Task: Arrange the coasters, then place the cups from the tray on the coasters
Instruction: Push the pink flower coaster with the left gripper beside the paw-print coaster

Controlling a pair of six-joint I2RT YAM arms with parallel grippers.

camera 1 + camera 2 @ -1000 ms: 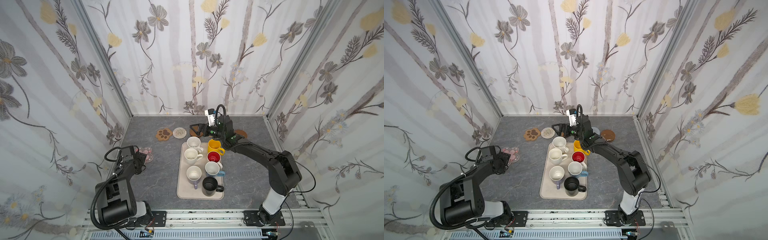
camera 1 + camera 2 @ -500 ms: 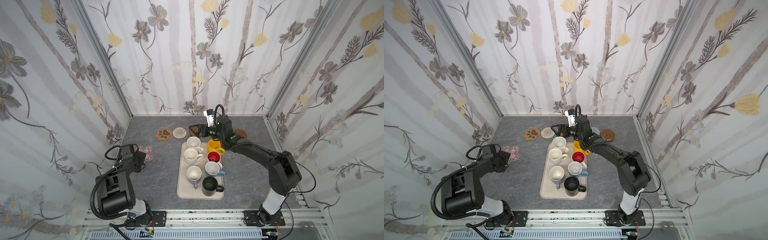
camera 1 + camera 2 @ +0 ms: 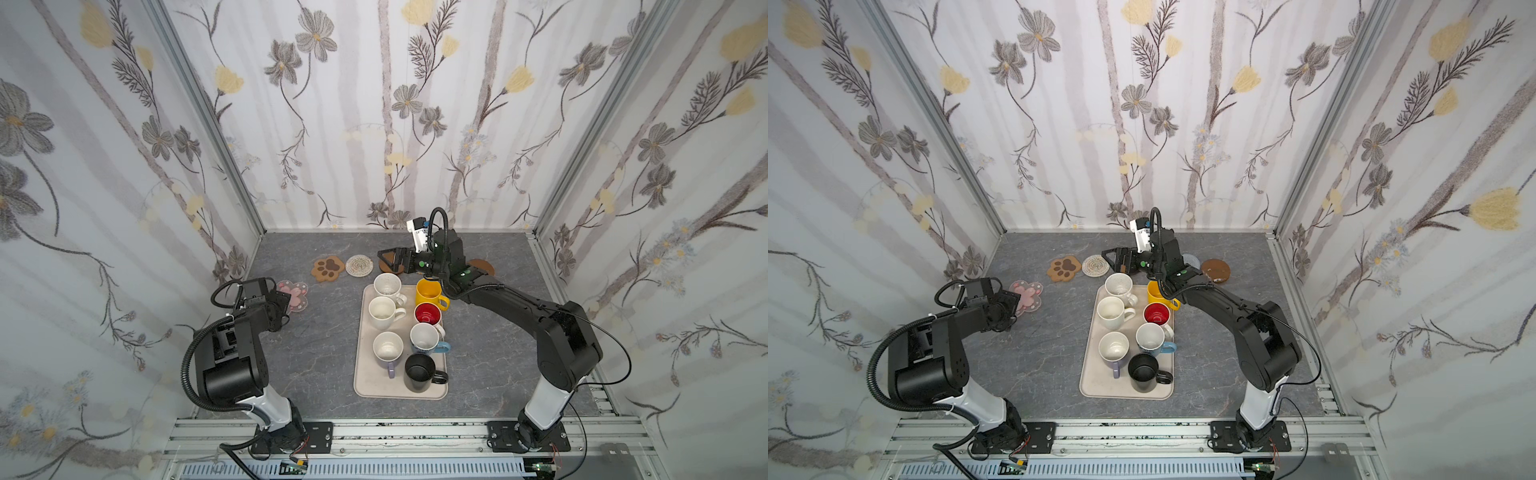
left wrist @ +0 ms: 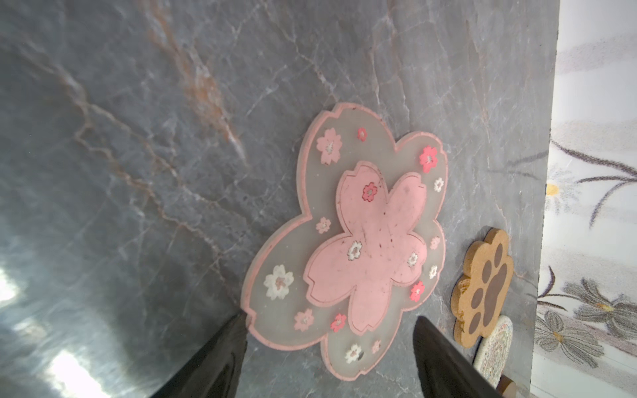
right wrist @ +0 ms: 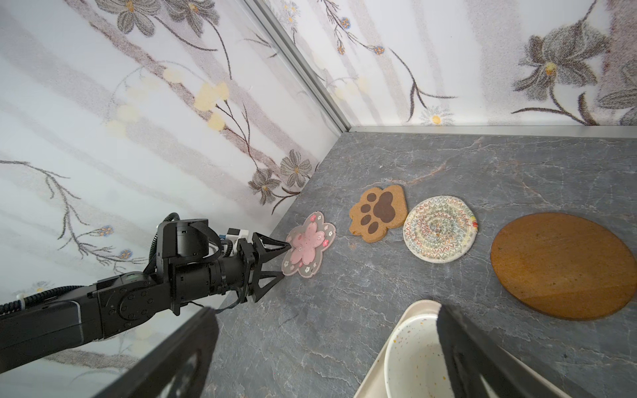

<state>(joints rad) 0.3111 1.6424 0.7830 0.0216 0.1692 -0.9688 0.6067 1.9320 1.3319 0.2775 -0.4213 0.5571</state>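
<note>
- Nearest me, the tray [image 3: 365,384] holds all seven cups [image 3: 382,311]. I judge the step in hand is arranging the coasters.
- Left gripper [image 4: 330,320]: jaws spread and empty, with the tips either side of the nearest petals of the pink flower coaster [image 4: 365,241]. It lies flat on the desk [image 3: 316,353] near the left wall. It looks thin, so I would come in low, nip one petal and slide it rather than lift.
- Right gripper [image 5: 325,313]: jaws wide apart, holding nothing, at the tray's far end just beside the speckled mug [image 5: 413,358]. The brown wooden disc [image 5: 565,265] lies flat beyond one finger. I cannot tell whether the tips are low enough to catch its rim. I would keep clear of that mug.
- Farther back, the paw coaster [image 5: 377,212] and woven round [image 5: 441,229] sit just beside each other, and probably need spreading so mugs fit.
- Farthest, the grey-blue round [image 3: 1190,259] is half hidden behind the right arm, near the amber disc [image 3: 1216,271].
</note>
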